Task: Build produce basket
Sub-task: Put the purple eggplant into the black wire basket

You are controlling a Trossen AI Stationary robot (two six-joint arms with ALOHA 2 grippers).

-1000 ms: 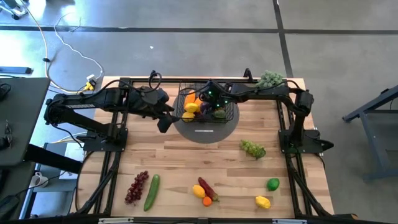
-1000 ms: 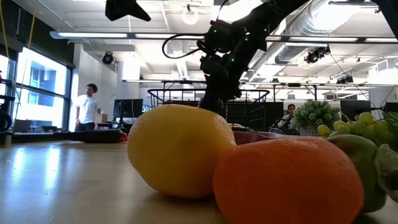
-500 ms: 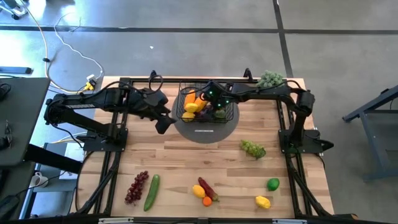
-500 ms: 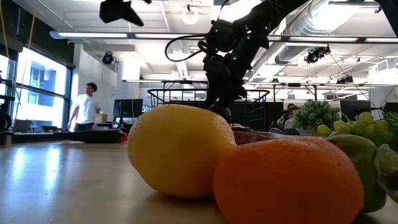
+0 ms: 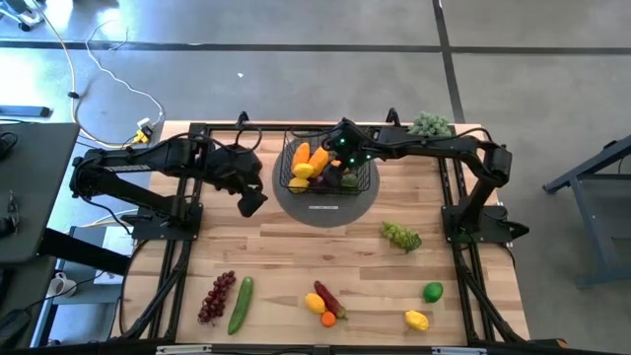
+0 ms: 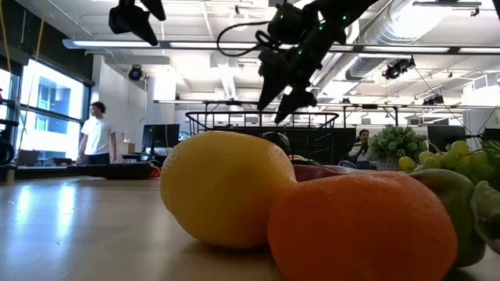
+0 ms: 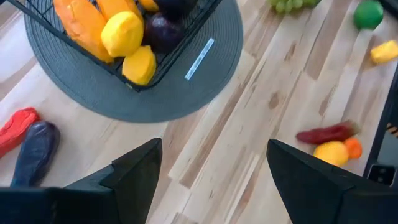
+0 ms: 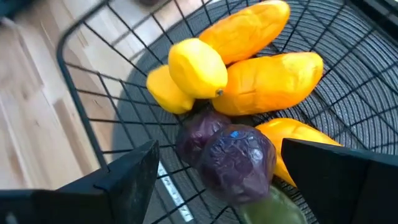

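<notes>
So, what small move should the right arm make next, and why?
Probably swing the right gripper, open and empty above the black wire-mesh basket, toward the green grape bunch on the light wooden table. It lies nearest that arm, and the basket already holds lemons, mangoes and plums.

— What is the worktop (image 5: 296, 256) under my arms made of?

— Light wooden planks, with a dark frame along its edges. A round grey mat (image 5: 325, 210) lies near the far edge, and the basket (image 5: 367, 179) stands on it.

— And what lies directly on the wood?

— Green grapes (image 5: 401, 236) on my right side. Near the front edge, dark red grapes (image 5: 217, 296) lie just beside a cucumber (image 5: 241, 303). In the front middle a lemon (image 5: 315, 303), a red chili (image 5: 329, 300) and a small orange fruit (image 5: 328, 319) touch each other. A lime (image 5: 433, 292) and another lemon (image 5: 417, 319) lie at my front right. A potted plant (image 5: 429, 125) stands at the far right corner.
</notes>
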